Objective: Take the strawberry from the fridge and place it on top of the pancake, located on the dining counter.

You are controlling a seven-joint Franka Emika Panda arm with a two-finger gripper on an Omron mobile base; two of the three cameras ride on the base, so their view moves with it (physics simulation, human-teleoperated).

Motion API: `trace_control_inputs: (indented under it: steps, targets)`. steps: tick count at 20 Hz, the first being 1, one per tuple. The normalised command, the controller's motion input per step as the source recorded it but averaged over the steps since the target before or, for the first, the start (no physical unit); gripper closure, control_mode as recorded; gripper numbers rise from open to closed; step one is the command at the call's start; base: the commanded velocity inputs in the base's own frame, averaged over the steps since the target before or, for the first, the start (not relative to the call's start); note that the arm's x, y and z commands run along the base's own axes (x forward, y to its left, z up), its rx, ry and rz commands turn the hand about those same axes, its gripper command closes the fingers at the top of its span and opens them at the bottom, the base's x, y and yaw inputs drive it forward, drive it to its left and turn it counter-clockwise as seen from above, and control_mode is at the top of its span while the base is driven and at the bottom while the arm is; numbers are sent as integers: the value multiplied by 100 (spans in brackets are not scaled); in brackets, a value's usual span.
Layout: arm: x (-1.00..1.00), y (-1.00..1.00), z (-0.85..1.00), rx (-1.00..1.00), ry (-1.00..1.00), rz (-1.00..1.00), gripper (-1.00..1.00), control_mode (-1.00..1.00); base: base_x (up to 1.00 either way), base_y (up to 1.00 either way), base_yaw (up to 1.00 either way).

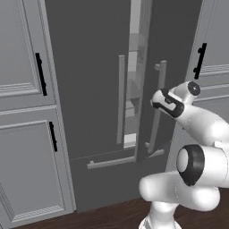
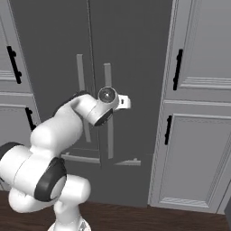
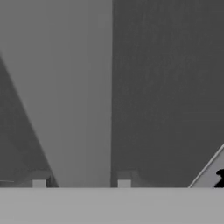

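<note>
In the left base view the fridge [image 1: 94,89] stands between light grey cabinets [image 1: 27,125] with black handles. Its right door is slightly ajar – a narrow vertical gap shows a strip of the pale interior [image 1: 132,80] with shelf edges, but what lies on the shelves is too narrow to make out. The strawberry cannot be seen through this slit. The arm rises from the lower right, and its hand [image 1: 167,102] is at the right door's bar handle [image 1: 157,107]. The gripper itself is hidden behind the hand and the handle, so I cannot tell if its fingers are apart or closed on the bar. A horizontal handle of the lower drawer [image 1: 112,162] runs below the doors.

In the right base view the same fridge [image 2: 131,67] looks almost closed; from this side the gap does not show the interior. The hand [image 2: 108,104] sits in front of the right bar handle [image 2: 109,117], and a small white part sticks out to the right of it. The fingers are again covered by the wrist. The dark wooden floor [image 2: 135,216] is cut off by the lower edge.

In the hand view a pale grey bar [image 3: 83,87] runs upward, very close, against the dark door surface [image 3: 170,87]. Two small grey finger tips [image 3: 39,183] stand at the bottom on both sides of this bar – apart, with the bar between them, but whether they touch it is hard to tell.
</note>
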Motion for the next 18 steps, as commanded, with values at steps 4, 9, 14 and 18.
trace_control_inputs:
  steps: [4, 9, 14, 18]
  targets:
    - [-33, -99, 0, 1, 7, 0, 100, -100, 0, 0, 0]
    - [-34, -100, 0, 4, 8, -1, -100, -100, 0, 0, 0]
    - [-34, -100, 0, 5, 8, -3, -100, -100, 0, 0, 0]
    - [-30, -100, 0, 7, 11, -5, -100, -100, 0, 0, 0]
